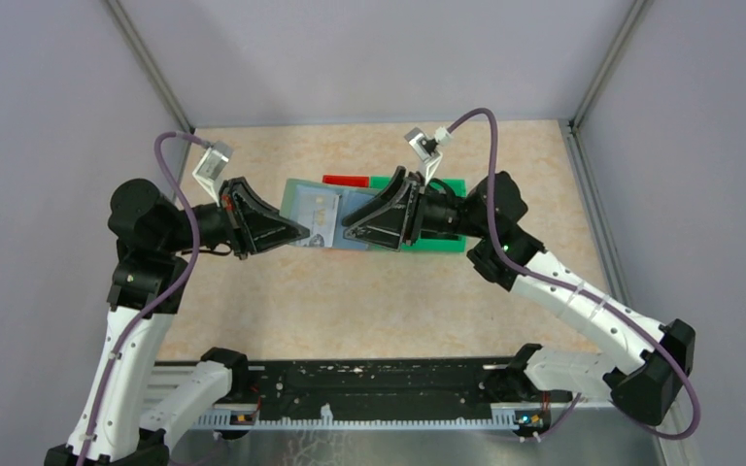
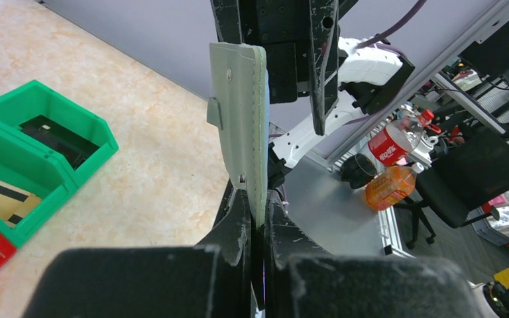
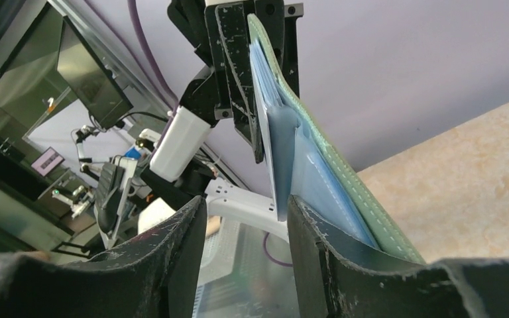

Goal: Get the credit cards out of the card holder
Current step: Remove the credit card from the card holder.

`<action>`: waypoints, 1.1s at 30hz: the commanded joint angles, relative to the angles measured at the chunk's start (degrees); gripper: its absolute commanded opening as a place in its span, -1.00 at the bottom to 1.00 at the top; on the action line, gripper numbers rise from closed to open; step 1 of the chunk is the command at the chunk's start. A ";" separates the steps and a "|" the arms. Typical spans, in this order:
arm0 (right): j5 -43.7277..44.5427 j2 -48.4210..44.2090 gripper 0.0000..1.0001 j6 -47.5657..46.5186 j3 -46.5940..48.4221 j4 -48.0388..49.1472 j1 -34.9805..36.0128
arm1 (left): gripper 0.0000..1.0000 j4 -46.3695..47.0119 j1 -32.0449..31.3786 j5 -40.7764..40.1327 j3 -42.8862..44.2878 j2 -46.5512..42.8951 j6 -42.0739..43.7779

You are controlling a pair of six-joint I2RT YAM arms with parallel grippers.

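Your L gripper (image 2: 258,218) is clamped on the card holder (image 2: 238,112), held roughly flat over the table's (image 1: 350,291) far middle. R gripper (image 3: 246,212) gapes partway, straddling the credit cards (image 3: 278,159) at their exposed edge. Cards prob. thin, stiff, slick; holder soft. Pinch the flat faces, pull straight.

White-black arms (image 1: 583,301), perhaps braided purple cables (image 1: 492,160)

The green bin (image 1: 442,243) and red bin (image 1: 347,181) crowd behind the raised card holder (image 1: 319,216); the near tabletop (image 1: 369,301) offers passage.

robotics lab: walled test table (image 1: 369,301), monitor (image 3: 89,79), office chair (image 2: 467,175)
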 commanded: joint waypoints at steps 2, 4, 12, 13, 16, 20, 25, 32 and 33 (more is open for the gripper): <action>-0.13 0.94 -0.07 -1.55 2.87 2.47 2.69 | -1.00 5.47 -0.20 2.64 0.73 -0.27 -4.03; -0.01 1.34 -0.08 -1.49 2.98 2.92 3.47 | -1.00 5.59 -0.19 2.56 0.71 -0.17 -4.15; 0.65 2.83 -0.18 -0.85 3.17 5.63 4.45 | -1.00 5.69 -0.20 2.65 0.52 -0.24 -4.45; 0.78 3.11 -0.20 -0.57 3.20 6.25 4.47 | -1.00 5.61 -0.20 2.69 0.37 -0.35 -4.30; 0.81 3.93 -0.28 -0.06 3.88 7.68 4.40 | -1.00 5.35 -0.17 3.00 0.32 -0.55 -3.97; 0.81 4.82 -0.36 0.67 5.16 9.33 4.45 | -1.00 4.95 -0.20 3.25 0.23 -0.68 -3.46; 0.68 5.96 -0.51 0.76 7.52 9.26 4.45 | -1.00 4.25 -0.20 3.53 -0.13 -1.32 -2.57; 0.37 6.38 -0.99 2.26 6.76 10.15 4.45 | -1.00 2.67 -0.17 3.19 0.31 -1.35 -1.19; 0.45 6.02 -1.00 2.34 6.15 10.37 4.45 | -1.00 2.12 -0.15 3.11 0.50 -1.20 -0.68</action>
